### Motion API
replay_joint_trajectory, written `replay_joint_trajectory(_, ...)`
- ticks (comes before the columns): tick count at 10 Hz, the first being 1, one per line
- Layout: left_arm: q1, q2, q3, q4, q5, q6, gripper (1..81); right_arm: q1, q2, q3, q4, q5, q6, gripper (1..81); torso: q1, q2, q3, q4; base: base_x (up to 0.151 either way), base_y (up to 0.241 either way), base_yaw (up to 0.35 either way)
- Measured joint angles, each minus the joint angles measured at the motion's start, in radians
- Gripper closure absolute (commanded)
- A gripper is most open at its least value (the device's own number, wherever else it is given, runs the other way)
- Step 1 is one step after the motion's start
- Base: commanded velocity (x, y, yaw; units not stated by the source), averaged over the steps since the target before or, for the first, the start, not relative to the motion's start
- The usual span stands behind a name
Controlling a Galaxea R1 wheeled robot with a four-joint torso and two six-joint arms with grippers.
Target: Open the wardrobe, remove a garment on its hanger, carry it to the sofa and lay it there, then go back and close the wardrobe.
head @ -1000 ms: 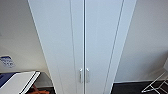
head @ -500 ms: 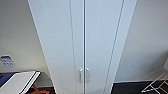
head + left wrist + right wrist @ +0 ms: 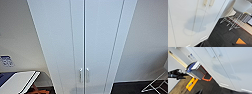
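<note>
Wardrobe: a tall white wardrobe (image 3: pixel 83 45) stands straight ahead in the head view, both flat doors shut, meeting at a thin centre seam.
Handles: two small white vertical handles (image 3: pixel 84 75) sit side by side low on the doors, one either side of the seam; the left wrist view also catches them (image 3: pixel 209 2).
Step in hand: judged as the very start, facing the closed wardrobe before opening it.
Next move calls for: a claw reaching a handle and pulling the door outward.
Claws: both spread wide open.
Garment, hanger: presumably behind the doors.
Surroundings: a white chair (image 3: pixel 238 11) with wire legs; dark floor (image 3: pixel 224 36).
Writing: a blue-printed wall label (image 3: pixel 7 61), unreadable.
</note>
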State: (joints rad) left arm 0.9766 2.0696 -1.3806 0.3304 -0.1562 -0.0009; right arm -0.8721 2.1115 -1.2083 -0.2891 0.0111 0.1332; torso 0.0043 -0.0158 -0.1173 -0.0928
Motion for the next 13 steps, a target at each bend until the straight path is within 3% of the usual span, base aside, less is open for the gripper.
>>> replay_joint_trajectory(4, -0.177, 0.000, 0.025, -0.023, 0.115, -0.001, 1.0, 0.206, 0.086, 0.006, -0.002, -0.133, 0.041, 1.0, 0.001, 0.001, -0.001, 0.000, 0.000, 0.000, 0.000)
replay_joint_trajectory(7, -0.297, 0.034, 0.026, -0.070, 0.185, -0.004, 1.0, 0.291, 0.201, -0.031, -0.003, -0.203, 0.066, 1.0, 0.002, 0.002, -0.002, 0.000, 0.000, 0.000, 0.000)
replay_joint_trajectory(13, -0.430, 0.177, -0.080, -0.103, 0.262, -0.051, 1.0, 0.426, 0.405, -0.231, -0.004, -0.264, 0.097, 1.0, 0.004, 0.003, -0.003, 0.000, 0.000, 0.000, 0.000)
